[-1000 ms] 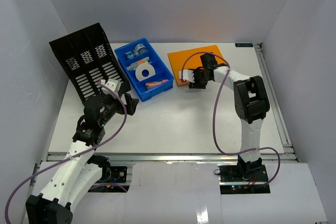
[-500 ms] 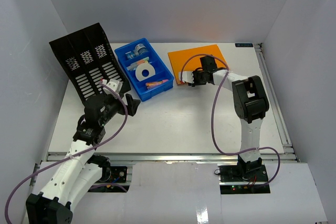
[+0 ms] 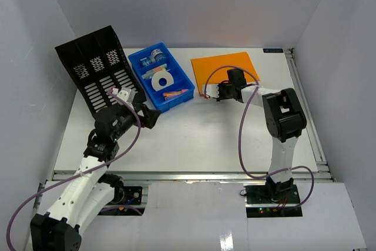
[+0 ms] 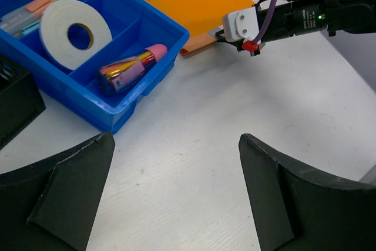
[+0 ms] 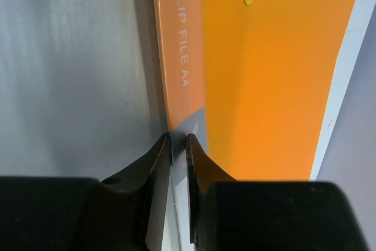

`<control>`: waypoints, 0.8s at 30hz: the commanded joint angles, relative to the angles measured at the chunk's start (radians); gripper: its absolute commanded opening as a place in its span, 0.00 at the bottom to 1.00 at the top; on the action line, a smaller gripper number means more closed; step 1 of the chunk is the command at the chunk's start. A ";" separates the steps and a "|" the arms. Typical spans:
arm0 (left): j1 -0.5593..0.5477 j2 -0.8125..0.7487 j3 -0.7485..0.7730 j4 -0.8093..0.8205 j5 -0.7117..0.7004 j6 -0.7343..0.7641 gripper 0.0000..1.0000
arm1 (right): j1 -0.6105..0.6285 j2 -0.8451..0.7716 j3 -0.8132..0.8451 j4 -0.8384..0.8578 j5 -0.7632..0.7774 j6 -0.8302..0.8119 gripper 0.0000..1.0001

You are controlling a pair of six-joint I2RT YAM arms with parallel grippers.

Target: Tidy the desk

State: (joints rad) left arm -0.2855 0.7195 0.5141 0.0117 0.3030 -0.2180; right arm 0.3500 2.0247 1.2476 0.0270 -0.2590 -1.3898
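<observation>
Far left: black file rack [image 3: 97,72]; I cannot make out what its slots hold.
Left gripper [image 4: 176,168]: spread wide and empty over the bare desk [image 3: 194,139], which lies under every item.
Blue tray [image 4: 150,92]: tape roll [image 4: 76,30] is plain to see, but the far compartments are too small for me to tell.
Right gripper [image 5: 178,145]: pinched onto the near-left corner of the orange clip file [image 3: 226,67]; its fingertips are hidden from overhead.
</observation>
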 commanded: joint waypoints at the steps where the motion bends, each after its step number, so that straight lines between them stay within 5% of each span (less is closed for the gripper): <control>1: 0.002 0.031 -0.016 0.123 0.090 -0.161 0.98 | -0.033 -0.072 -0.066 -0.074 -0.039 0.095 0.10; 8: -0.028 0.190 -0.048 0.324 0.159 -0.478 0.98 | -0.091 -0.274 -0.208 -0.081 -0.107 0.144 0.08; 24: -0.426 0.596 0.159 0.410 -0.192 -0.828 0.98 | -0.123 -0.769 -0.516 -0.192 -0.261 0.221 0.08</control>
State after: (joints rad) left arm -0.6468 1.2510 0.5672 0.4041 0.2473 -0.9292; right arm 0.2310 1.3701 0.7736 -0.1168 -0.4307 -1.2184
